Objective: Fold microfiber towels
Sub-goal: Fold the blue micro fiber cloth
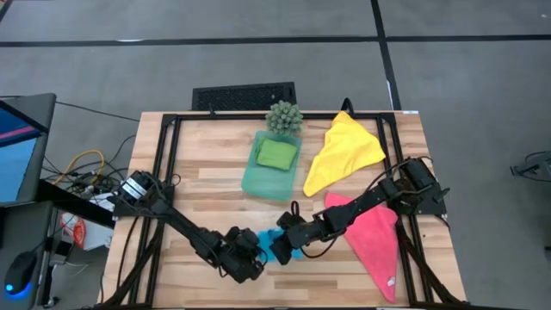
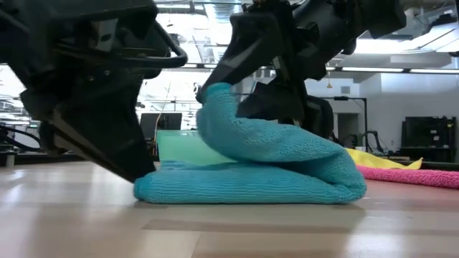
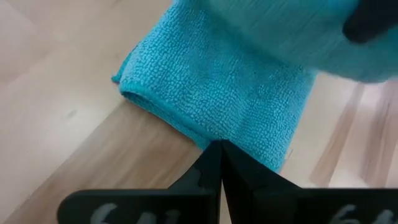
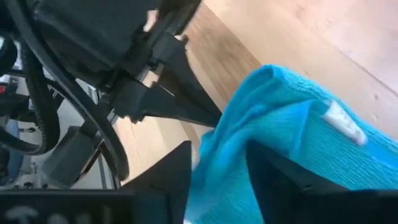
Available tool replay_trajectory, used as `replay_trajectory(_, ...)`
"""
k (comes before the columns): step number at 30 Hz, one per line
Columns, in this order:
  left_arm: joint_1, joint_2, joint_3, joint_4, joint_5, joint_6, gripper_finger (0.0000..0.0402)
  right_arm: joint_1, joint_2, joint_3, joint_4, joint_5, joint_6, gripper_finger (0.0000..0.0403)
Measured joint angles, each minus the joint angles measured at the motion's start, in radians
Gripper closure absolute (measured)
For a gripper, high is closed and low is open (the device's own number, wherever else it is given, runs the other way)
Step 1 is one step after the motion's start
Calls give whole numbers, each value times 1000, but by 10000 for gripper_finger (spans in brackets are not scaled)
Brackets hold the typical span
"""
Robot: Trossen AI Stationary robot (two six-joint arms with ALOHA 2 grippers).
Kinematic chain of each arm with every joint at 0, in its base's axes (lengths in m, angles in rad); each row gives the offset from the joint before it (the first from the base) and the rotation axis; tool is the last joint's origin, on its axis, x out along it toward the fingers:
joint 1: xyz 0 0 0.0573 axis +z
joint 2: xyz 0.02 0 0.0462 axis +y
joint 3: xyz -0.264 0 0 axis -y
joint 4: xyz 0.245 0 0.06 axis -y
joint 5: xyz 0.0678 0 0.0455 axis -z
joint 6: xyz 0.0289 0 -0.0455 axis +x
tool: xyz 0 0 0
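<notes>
The bright blue towel [image 1: 281, 248] lies folded near the table's front edge, one part raised in a hump [image 2: 219, 107]. My right gripper [image 4: 217, 174] is partly open around that raised part. My left gripper [image 3: 221, 149] is shut, its tips at the towel's left end [image 2: 143, 183]. The lime green towel [image 1: 275, 154] lies folded in the teal tray [image 1: 255, 182]. The yellow towel [image 1: 343, 151] and the hot pink towel [image 1: 376, 243] lie spread on the table's right side. My left gripper presses its shut fingertips [image 3: 219, 155] down on the blue towel's edge [image 3: 208, 134], coming slanting from above and from the table's left. That end of the towel lies flat on the table. My right gripper has a raised fold of the blue towel [image 4: 227, 149] between its two fingers, coming slanting down from the table's right. The fold stands above the lower layers [image 2: 251, 190], which rest on the table; how many layers are between them, I cannot tell.
A small spiky green plant [image 1: 284, 116] stands at the tray's far end. A black frame [image 1: 168, 164] runs around the tabletop. Bare wood [image 1: 207, 185] lies left of the tray. Cables and a screen [image 1: 21, 146] are off the table's left side.
</notes>
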Motion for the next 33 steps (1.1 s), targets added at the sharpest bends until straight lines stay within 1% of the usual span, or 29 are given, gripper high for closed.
replay_trajectory(3, 8, 0, 0, 4, 1, 7, 401, -5, -1, 0, 19, -2, -31, 204)
replay_trajectory(6, 9, 0, 0, 4, 1, 7, 401, -5, -1, 0, 17, -9, -33, 193)
replay_trajectory(10, 9, 0, 0, 3, 1, 11, 401, -5, -4, 0, 13, -2, -40, 192)
replay_trajectory(13, 9, 0, 0, 2, 4, 11, 401, 8, -37, -1, 8, 19, -72, 198)
replay_trajectory(15, 9, 0, 0, 1, 4, 8, 401, 30, -68, 0, -6, 52, -85, 202)
replay_trajectory(17, 9, 0, 0, 1, 4, 3, 401, 64, -99, 0, -62, 100, -86, 207)
replay_trajectory(19, 9, 0, 0, 1, 5, 2, 401, 108, -130, 0, -156, 172, -74, 211)
replay_trajectory(22, 9, 0, 0, 1, 4, 1, 401, 171, -148, 1, -321, 292, -9, 217)
replay_trajectory(24, 9, 0, 0, 1, 0, 1, 401, 199, -145, -1, -393, 338, 22, 222)
replay_trajectory(28, 9, -1, 0, 1, -3, 1, 401, 203, -112, -10, -399, 350, 27, 231)
replay_trajectory(32, 9, -1, 0, 2, -3, 4, 401, 178, -73, -17, -343, 345, 19, 239)
replay_trajectory(33, 10, -1, 0, 2, -3, 7, 401, 173, -63, -17, -306, 340, 8, 241)
